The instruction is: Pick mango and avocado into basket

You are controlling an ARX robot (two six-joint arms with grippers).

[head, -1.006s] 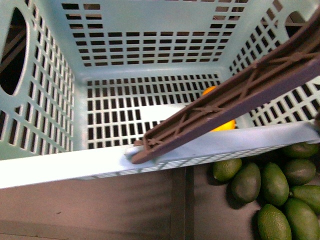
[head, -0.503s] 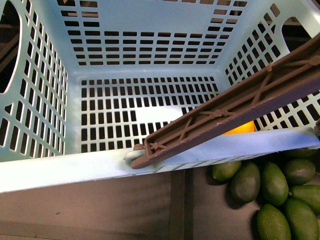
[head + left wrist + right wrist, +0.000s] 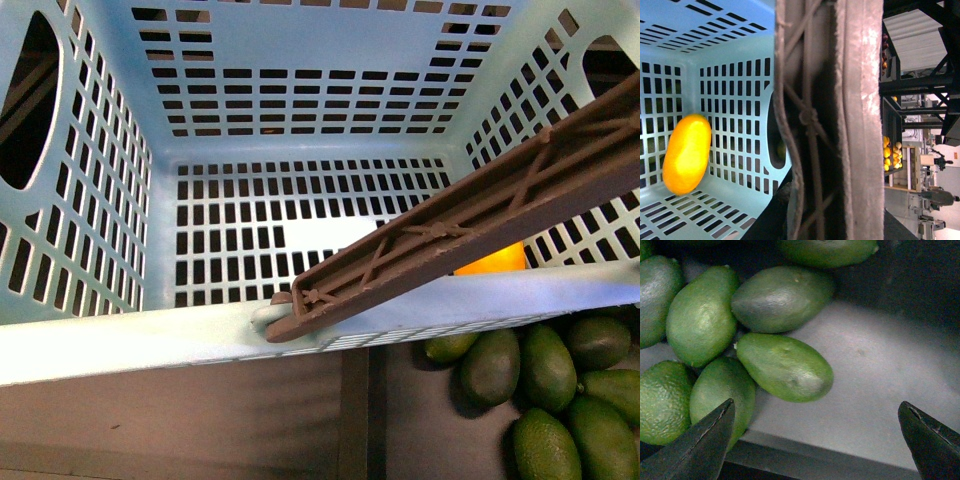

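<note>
The light teal basket fills the front view, held up close. Its brown handle slants across the near right corner. My left gripper is shut on that handle, which blocks the middle of the left wrist view. The yellow-orange mango lies on the basket's slotted floor; in the front view this mango peeks out under the handle. My right gripper is open over a grey bin floor, beside a pile of avocados. A darker avocado lies behind a mid-green one nearest the fingers.
Several more green avocados sit in a dark bin below the basket's near right corner. A dark divider runs beside them. Far shelves with yellow fruit show in the left wrist view.
The basket has shifted a little in the front view. The mango has slid to the right along the floor, toward the near right corner under the handle.
</note>
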